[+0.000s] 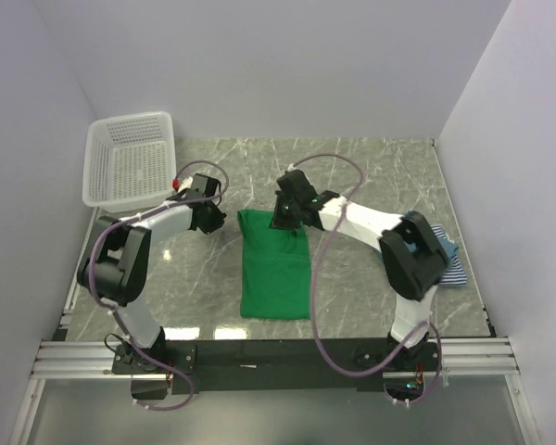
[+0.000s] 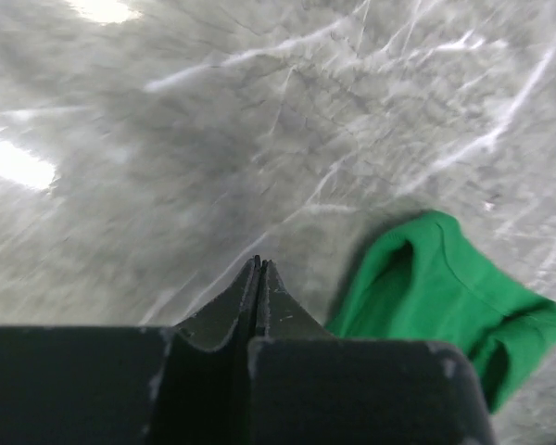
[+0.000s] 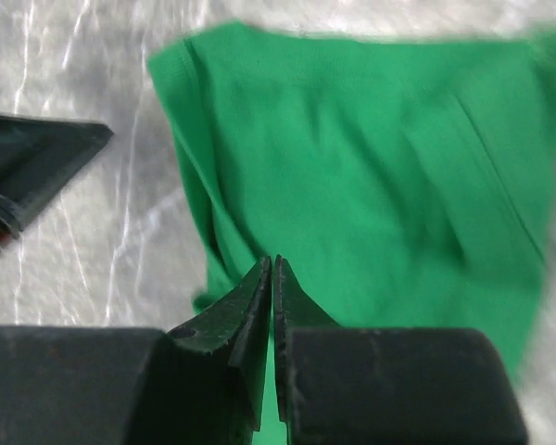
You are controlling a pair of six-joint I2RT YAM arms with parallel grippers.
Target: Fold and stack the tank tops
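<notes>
The bright green tank top (image 1: pixel 275 269) lies folded into a long rectangle in the middle of the table. My left gripper (image 1: pixel 213 221) is just left of its far corner, shut and empty over bare marble (image 2: pixel 259 262); the wrist view shows the green top (image 2: pixel 435 287) to its right. My right gripper (image 1: pixel 283 215) hovers over the top's far edge, its jaws shut (image 3: pixel 272 261) above the green cloth (image 3: pixel 371 167) with nothing seen pinched. The striped tank top (image 1: pixel 455 274) and the teal one (image 1: pixel 450 248) lie at the right edge, mostly hidden behind the right arm.
A white lattice basket (image 1: pixel 130 158) stands at the far left against the wall. White walls close in the marble table (image 1: pixel 371 167) on three sides. The left gripper's fingers (image 3: pixel 37 162) show at the left of the right wrist view.
</notes>
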